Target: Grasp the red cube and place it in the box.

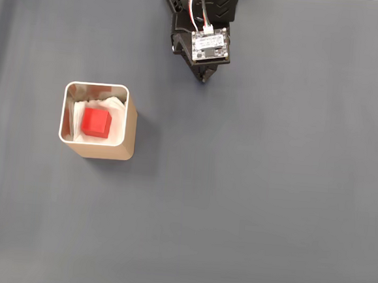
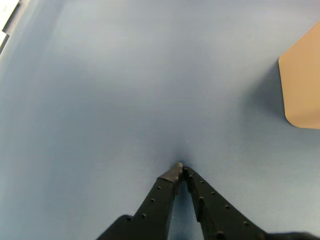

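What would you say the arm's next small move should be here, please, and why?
Probably none beyond holding its rest pose. The red cube already lies inside the box on the white lining, and the gripper sits at the top edge of the fixed view, well apart from the box, with its fingertips together and nothing between them in the wrist view. The task looks complete.

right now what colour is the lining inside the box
White, crumpled under the red cube; the box shows it best in the fixed view.
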